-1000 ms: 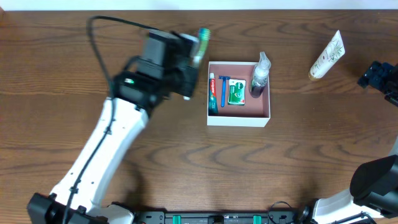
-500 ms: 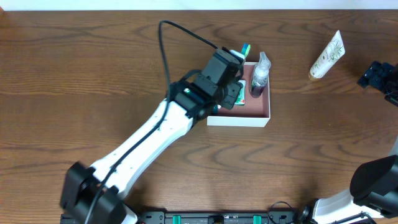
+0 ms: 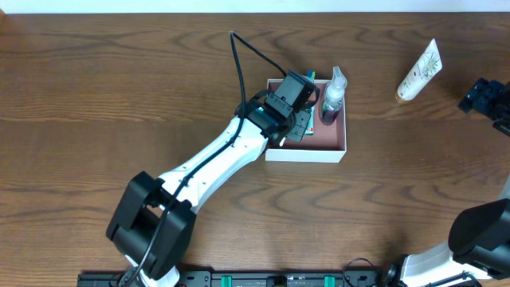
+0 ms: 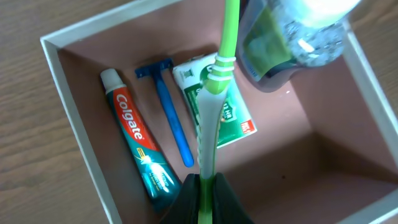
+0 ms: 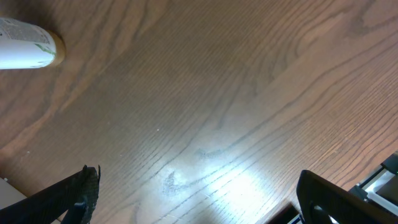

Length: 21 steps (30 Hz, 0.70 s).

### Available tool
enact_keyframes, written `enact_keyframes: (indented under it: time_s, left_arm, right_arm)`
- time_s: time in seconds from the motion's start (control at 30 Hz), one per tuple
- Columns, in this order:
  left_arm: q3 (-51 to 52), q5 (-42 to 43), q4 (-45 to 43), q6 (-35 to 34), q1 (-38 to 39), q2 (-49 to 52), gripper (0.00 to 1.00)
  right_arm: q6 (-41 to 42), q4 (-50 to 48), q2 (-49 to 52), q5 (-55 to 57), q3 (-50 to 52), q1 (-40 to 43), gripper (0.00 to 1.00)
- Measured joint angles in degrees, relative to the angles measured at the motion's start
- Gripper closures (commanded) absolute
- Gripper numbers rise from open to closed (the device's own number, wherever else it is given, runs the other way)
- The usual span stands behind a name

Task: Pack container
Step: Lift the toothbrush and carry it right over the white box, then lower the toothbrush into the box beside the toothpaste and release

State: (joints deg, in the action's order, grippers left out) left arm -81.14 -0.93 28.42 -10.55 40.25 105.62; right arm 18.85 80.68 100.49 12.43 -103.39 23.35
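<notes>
One square, shallow white cardboard container with a dusty-pink floor [image 4: 298, 155] lies directly beneath the left pincer [image 4: 204, 186]. It holds a dark plastic spray bottle [image 4: 292, 43] beyond the fingertips to the right, a red-and-teal toothpaste tube [image 4: 134, 140] to their left, and a flat green packet [image 4: 236, 118] and blue razor [image 4: 171, 118] just ahead. The jaws are clamped on a slim green toothbrush [image 4: 214, 93] — best lowered flat onto the bare floor to the right and released only once low. The right pincer [image 3: 482, 96], well apart, gapes empty.
</notes>
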Motion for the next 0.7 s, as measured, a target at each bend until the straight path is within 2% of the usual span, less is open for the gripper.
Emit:
enact_keyframes:
  time_s: [0.7]
  left_arm:
    - [0.0,-3.8,1.2,-4.7,0.0,2.3,0.94]
  right_arm:
    - [0.0,0.0,0.0,0.0,0.0,0.0,0.01]
